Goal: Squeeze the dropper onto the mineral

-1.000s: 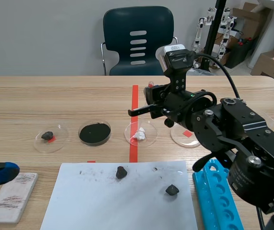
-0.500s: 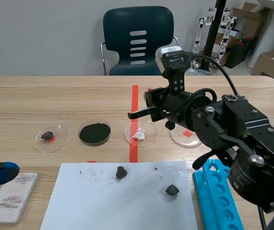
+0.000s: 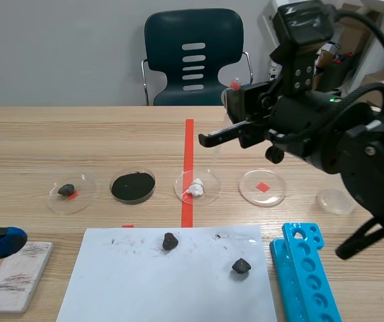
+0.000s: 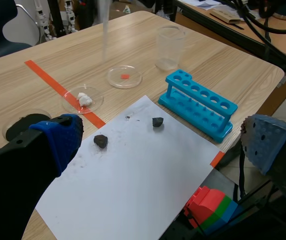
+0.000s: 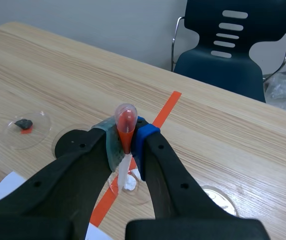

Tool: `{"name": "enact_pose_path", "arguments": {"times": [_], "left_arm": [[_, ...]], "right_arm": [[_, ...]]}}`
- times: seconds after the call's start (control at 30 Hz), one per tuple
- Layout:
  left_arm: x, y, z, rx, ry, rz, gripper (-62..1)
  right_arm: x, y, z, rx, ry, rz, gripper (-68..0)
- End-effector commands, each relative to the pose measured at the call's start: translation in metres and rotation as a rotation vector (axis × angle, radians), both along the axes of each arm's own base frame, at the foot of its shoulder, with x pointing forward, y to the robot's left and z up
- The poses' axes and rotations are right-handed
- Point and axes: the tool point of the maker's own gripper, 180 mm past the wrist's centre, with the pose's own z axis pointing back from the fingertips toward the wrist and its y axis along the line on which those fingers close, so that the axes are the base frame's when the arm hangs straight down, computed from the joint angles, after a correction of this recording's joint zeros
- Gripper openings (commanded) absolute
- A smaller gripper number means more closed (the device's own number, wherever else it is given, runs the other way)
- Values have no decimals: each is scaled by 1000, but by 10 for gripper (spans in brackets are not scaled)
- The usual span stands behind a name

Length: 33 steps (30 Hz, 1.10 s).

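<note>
My right gripper [image 5: 125, 144] is shut on a dropper [image 5: 125, 124] with a red bulb, its clear stem pointing down. In the scene view the dropper [image 3: 234, 85] is held high over the table, above and right of the dish with the white mineral [image 3: 195, 188]. In the right wrist view the white mineral [image 5: 130, 183] lies just under the stem. Two black minerals [image 3: 170, 241] [image 3: 241, 265] lie on the white paper [image 3: 131, 282]. My left gripper [image 4: 160, 145] stands open at the near left, off to the side of the paper.
A dish with a small dark mineral [image 3: 66, 190] and a dish of black powder [image 3: 133, 186] stand left of the tape. An empty dish [image 3: 263, 187], a clear beaker [image 4: 169, 47], a blue tube rack [image 3: 307, 275] and a streak tile [image 3: 14, 276] are nearby.
The right arm has risen and swung to the right with the dropper in its gripper, uncovering the dish and the beaker behind it. The left arm has not moved.
</note>
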Motion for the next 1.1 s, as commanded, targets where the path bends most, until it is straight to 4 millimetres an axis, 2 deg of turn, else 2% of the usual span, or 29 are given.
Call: {"name": "enact_pose_path", "arguments": {"times": [0.0,0.23,0.43,0.63,1.07], "left_arm": [[0,-1,5,-20,-7,-2,14],[0,-1,5,-20,-7,-2,14],[0,-1,5,-20,-7,-2,14],[0,-1,5,-20,-7,-2,14],[0,-1,5,-20,-7,-2,14]], "right_arm": [[-5,-2,13,11,-30,0,-665],[-43,-2,37,34,-43,11,-665],[-66,-4,41,34,-22,6,-665],[-75,-4,38,34,3,4,-665],[-75,-5,39,32,-1,3,-665]]}}
